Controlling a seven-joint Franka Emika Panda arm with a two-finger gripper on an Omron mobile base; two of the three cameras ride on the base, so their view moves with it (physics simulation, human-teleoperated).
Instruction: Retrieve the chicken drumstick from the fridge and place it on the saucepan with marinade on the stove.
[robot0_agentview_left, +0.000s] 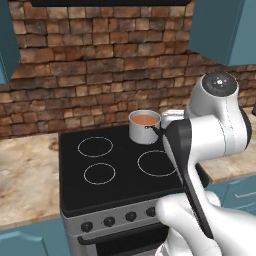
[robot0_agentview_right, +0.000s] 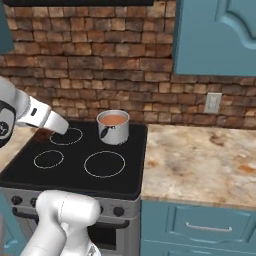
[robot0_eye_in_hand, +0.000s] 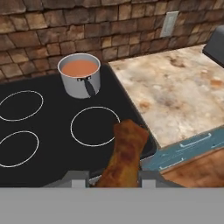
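Chicken drumstick (robot0_eye_in_hand: 126, 155) out of fridge, clamped in pincer (robot0_eye_in_hand: 111, 179), hovering at stove (robot0_agentview_left: 120, 175) front edge, well short of saucepan with marinade (robot0_eye_in_hand: 80, 74) on back burner. Remaining, judging by this: carry over, drop in.

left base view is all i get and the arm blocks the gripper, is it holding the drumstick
Observer: Yes. In the hand view the chicken drumstick stands up between the fingertips of the gripper.
Operator: where's the pan from there
Observer: The saucepan sits farther up that view, left of the drumstick, with a ring burner between them.
Operator: anything on the wall to the right
Observer: A white wall outlet on the brick, above the counter.
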